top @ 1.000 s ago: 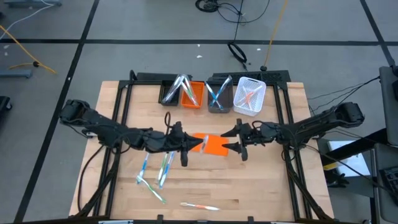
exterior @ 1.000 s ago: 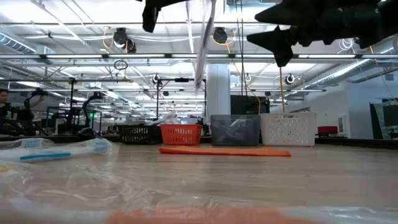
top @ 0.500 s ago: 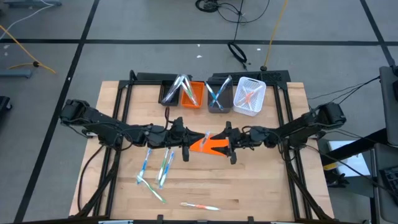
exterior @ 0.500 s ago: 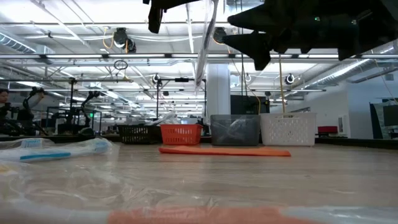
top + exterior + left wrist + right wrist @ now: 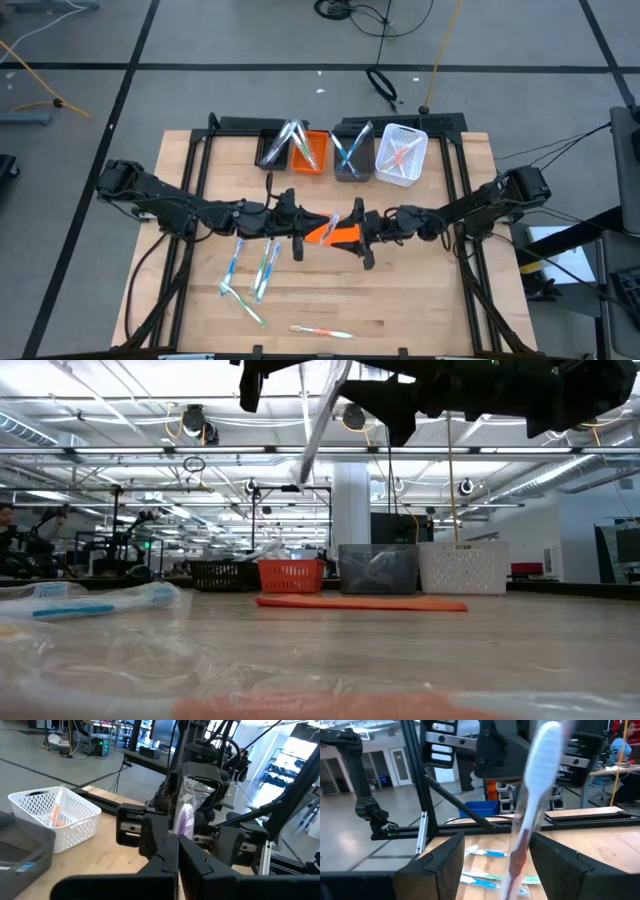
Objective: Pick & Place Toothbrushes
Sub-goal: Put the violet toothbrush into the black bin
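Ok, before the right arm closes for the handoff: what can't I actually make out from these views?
- Held toothbrush: right wrist view blurs it; the brush end is cut off by the top edge.
- Left gripper: where its shut fingers pinch the toothbrush is hidden by the fingers themselves.
- Right gripper: in the low view both grippers are cut off at the top; whether its open fingers touch the toothbrush cannot be told.
- Bins: contents too small to count in the high view.
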